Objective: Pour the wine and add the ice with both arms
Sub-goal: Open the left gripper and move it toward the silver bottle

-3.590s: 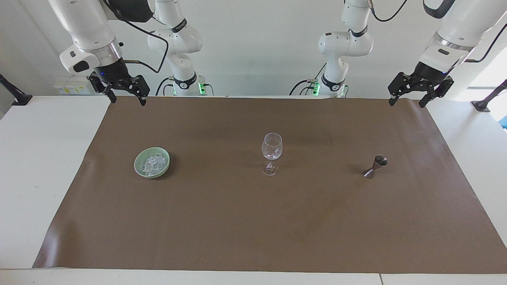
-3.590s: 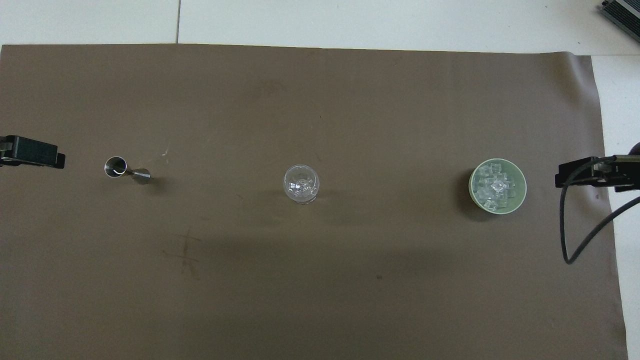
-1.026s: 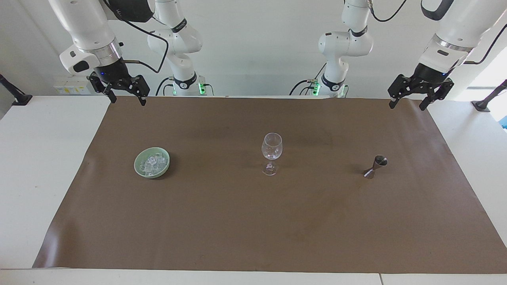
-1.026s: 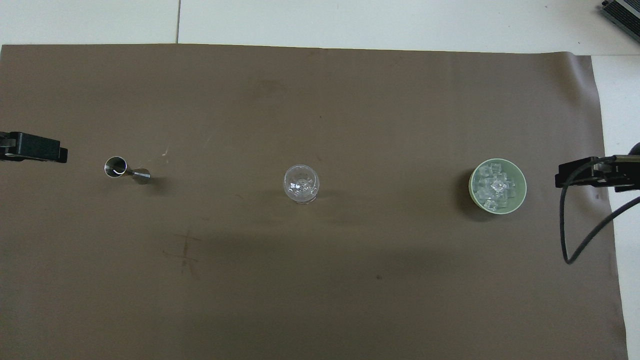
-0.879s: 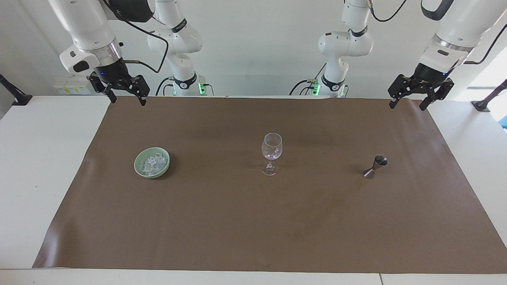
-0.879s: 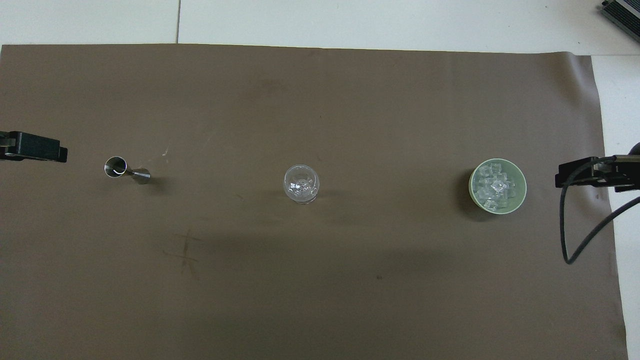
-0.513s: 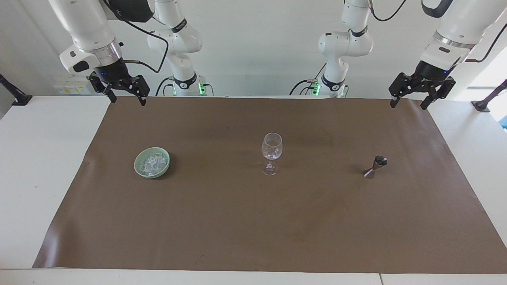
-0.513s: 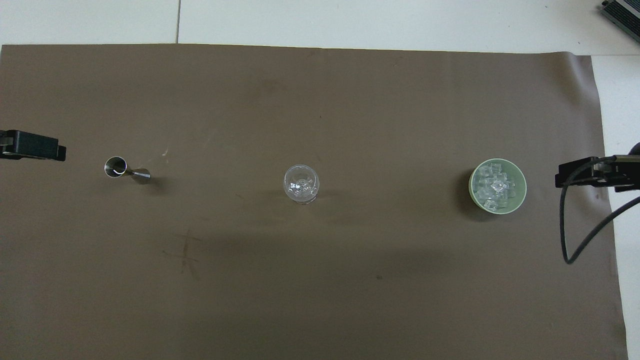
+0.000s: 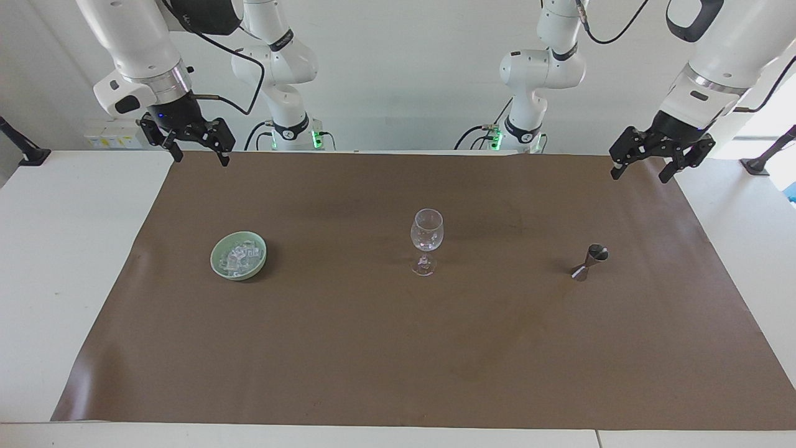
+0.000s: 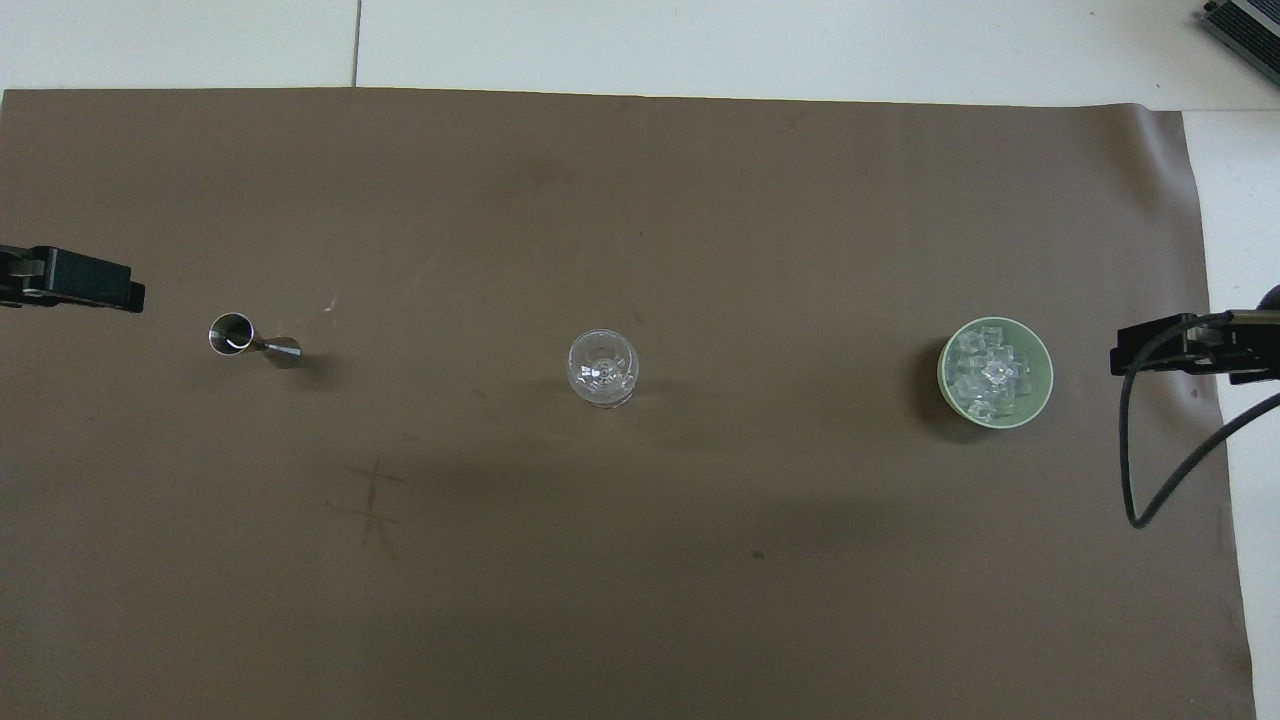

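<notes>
My left gripper [image 9: 644, 169] and right gripper [image 9: 200, 154] hang wide open, empty, over the mat's robot-side corners; I'd drop left squarely around the upright jigger [image 9: 589, 262], probably holding wine, ice [image 9: 239, 258] waiting in its bowl [image 9: 219, 267], glass [image 9: 426, 239] between.

No lettering, label, brand or number can be read on anything in either view.
</notes>
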Motion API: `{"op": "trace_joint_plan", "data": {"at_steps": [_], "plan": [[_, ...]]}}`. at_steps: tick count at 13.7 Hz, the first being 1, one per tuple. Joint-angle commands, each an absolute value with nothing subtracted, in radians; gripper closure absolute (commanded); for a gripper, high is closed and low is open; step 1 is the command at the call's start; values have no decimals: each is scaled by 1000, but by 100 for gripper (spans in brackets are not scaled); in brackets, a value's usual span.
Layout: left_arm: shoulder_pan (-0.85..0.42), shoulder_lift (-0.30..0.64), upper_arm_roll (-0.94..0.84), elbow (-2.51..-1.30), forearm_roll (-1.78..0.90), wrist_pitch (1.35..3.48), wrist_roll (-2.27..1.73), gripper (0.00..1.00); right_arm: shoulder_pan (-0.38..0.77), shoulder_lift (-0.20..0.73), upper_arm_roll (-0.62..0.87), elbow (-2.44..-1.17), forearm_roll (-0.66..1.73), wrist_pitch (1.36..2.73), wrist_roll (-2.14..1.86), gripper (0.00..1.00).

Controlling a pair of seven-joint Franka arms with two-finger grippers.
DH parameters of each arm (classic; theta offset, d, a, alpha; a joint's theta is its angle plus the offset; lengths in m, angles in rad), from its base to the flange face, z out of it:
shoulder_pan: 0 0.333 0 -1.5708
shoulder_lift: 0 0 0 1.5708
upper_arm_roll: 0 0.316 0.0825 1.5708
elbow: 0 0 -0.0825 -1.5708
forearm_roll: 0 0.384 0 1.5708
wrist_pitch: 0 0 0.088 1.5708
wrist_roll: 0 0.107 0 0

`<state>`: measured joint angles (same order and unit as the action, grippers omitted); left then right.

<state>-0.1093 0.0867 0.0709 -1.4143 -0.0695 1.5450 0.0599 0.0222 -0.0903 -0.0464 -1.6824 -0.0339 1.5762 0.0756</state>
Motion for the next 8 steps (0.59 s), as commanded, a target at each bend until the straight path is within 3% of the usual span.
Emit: {"op": "trace_joint_plan", "data": {"at_steps": [1,8], "plan": [[-92,176,75,-1313,-94,1497,54,0,17,-114,-44,-1706,-34,1574,48,0],[-71,261,110,-1312,-190,1500,-90,0,17,-114,-43,-1706,-34,1574,48,0]]}}
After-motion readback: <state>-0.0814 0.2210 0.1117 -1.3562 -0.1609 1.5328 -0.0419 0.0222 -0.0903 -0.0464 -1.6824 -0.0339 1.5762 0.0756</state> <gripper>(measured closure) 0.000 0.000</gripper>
